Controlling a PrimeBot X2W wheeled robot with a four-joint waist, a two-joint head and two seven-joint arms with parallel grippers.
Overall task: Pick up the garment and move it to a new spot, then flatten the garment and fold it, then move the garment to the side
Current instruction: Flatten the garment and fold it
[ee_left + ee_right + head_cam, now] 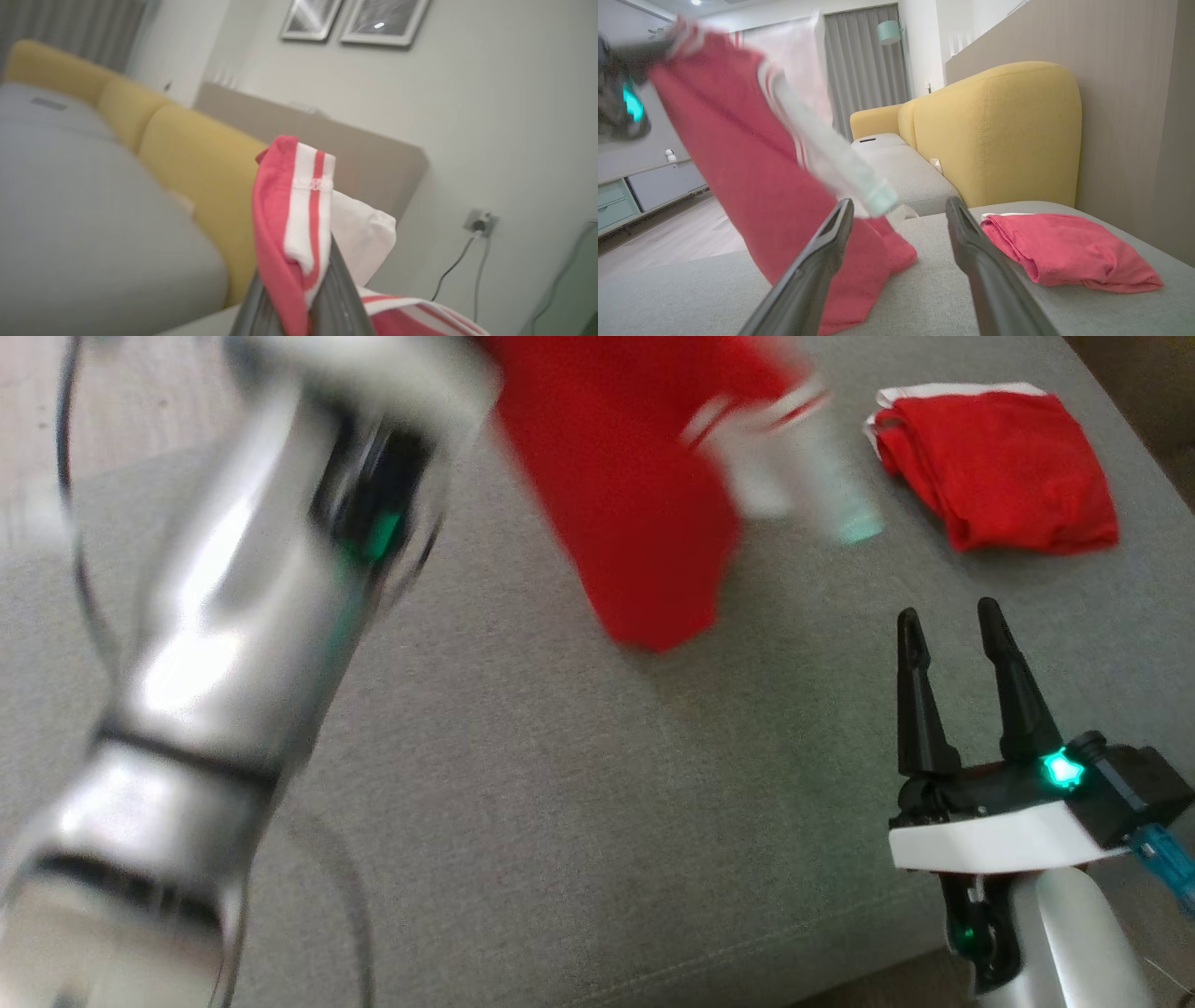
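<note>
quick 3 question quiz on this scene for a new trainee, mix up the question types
1. Multiple choice: what does the left gripper hold? A) a red and white garment B) a yellow pillow C) nothing
2. True or false: the right gripper is open and holds nothing.
3. Short answer: how many red garments are in the head view, and where is the folded garment?
Key: 1. A. 2. True. 3. Two; it lies on the grey cushion, beyond the right gripper and apart from it.
</note>
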